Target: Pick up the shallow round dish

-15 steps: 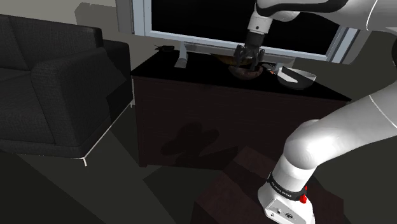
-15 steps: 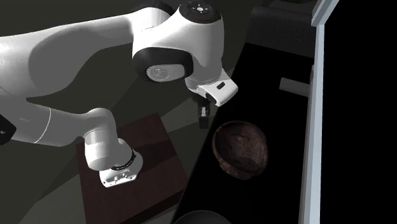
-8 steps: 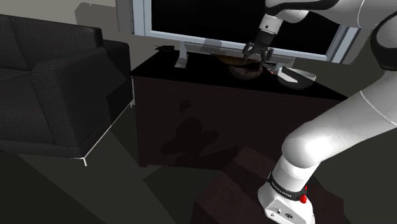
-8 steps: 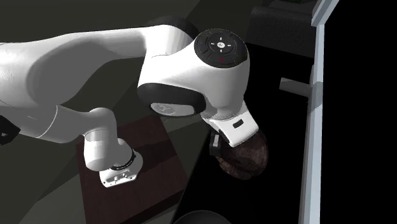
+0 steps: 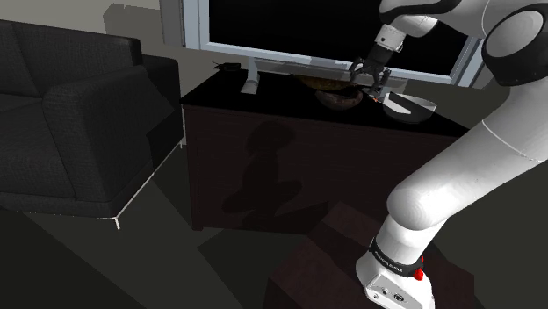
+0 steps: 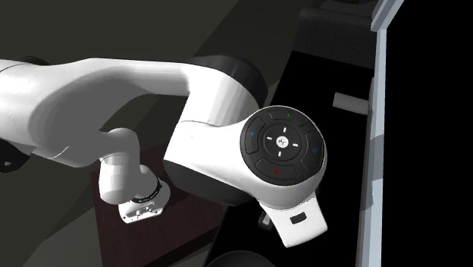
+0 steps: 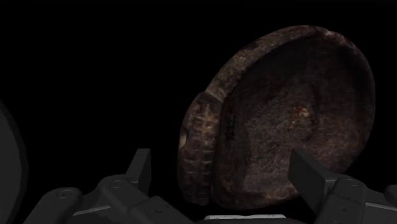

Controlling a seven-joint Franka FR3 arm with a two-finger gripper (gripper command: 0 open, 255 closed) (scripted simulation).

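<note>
The shallow round dish (image 5: 337,96) is dark brown and rough, and it rests on the black cabinet top (image 5: 227,93) below the window. My black gripper (image 5: 368,79) hangs just over the dish's edge on the shoulder view's right, fingers open. In the wrist view the dish (image 7: 286,121) looms close. Its thick rim lies between my spread fingers, with the gripper (image 7: 222,167) still above it and one fingertip (image 7: 308,173) in front of the dish's hollow. Nothing is clasped. In the second exterior view the white wrist (image 6: 261,163) covers the dish.
A dark bowl with a pale rim (image 5: 409,107) stands right beside the dish. A grey block (image 5: 250,82) and a small black thing (image 5: 230,67) lie further along the cabinet top. A black sofa (image 5: 70,114) stands at the shoulder view's left. The window frame (image 6: 371,129) borders the cabinet.
The arm has swung toward the shoulder view's right, carrying the gripper across the dish to its far edge. In the second exterior view the wrist now covers the dish. The fingers stayed open.
</note>
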